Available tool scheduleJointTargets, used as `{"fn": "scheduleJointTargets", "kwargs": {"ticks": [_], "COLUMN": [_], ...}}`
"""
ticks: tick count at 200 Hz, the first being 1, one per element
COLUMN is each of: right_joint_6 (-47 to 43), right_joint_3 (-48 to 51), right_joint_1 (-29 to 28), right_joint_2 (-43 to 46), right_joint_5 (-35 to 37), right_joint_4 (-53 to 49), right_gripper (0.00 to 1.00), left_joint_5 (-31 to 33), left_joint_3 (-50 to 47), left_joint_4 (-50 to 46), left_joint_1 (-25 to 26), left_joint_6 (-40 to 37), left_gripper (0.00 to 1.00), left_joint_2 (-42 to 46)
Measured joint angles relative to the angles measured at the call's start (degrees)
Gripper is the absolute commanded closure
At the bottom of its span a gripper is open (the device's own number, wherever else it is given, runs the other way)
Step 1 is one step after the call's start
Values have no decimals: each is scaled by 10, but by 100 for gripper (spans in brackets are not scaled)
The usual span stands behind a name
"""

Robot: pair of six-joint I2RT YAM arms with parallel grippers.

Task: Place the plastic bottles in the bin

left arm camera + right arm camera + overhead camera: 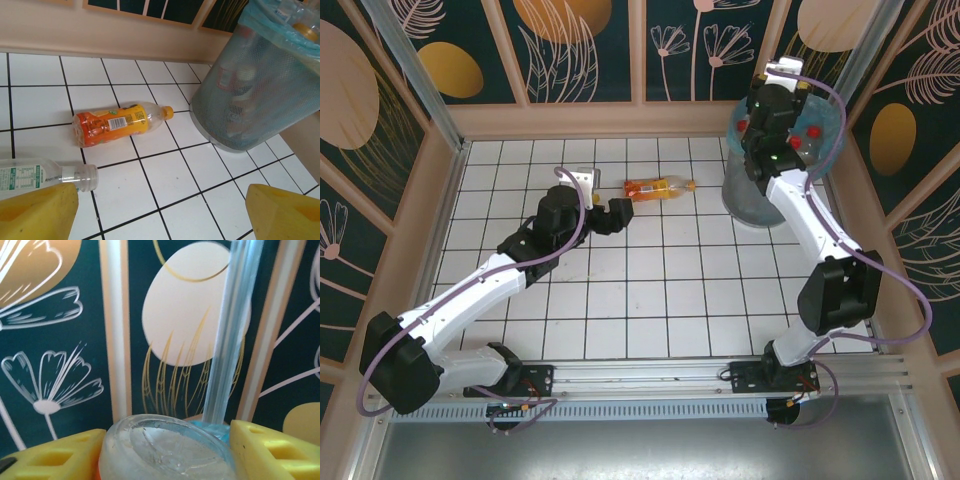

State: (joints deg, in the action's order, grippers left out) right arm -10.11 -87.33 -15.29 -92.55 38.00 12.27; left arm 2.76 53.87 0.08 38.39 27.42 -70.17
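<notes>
An orange-labelled plastic bottle lies on its side on the tiled floor, cap toward the bin. My left gripper is open just short of it, nothing between its yellow fingers. A clear bottle with a white-and-green label lies right beside the left finger. My right gripper hangs over the bin, opening around a clear plastic bottle whose base faces the camera. Several bottles sit inside the bin.
The grey mesh bin, lined with a light-blue bag, stands in the far right corner against the wall. Painted panels enclose the tiled floor on three sides. A pale blue corner post rises behind the right gripper.
</notes>
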Motion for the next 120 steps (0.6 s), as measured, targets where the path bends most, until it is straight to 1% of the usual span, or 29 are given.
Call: {"fn": "scheduleJointTargets", "kwargs": {"ticks": [19, 50, 65, 83, 120], "right_joint_6": [3, 12, 14, 17, 43], "right_joint_3": [-7, -29, -30, -30, -30], "right_joint_1": [-2, -2, -2, -2, -2], "right_joint_2": [-2, -10, -10, -10, -12], "right_joint_5": [-20, -35, -36, -40, -35], "right_joint_4": [-40, -89, -101, -115, -160], "right_gripper": [28, 29, 33, 40, 49], "left_joint_5": [3, 4, 5, 7, 7], "left_joint_3": [-1, -3, -4, -6, -13], "left_joint_4": [-2, -3, -3, -3, -3], "left_joint_1": [0, 0, 0, 0, 0], "left_joint_6": [0, 0, 0, 0, 0], "left_gripper": [13, 13, 13, 13, 13], "left_joint_2": [0, 0, 0, 0, 0]}}
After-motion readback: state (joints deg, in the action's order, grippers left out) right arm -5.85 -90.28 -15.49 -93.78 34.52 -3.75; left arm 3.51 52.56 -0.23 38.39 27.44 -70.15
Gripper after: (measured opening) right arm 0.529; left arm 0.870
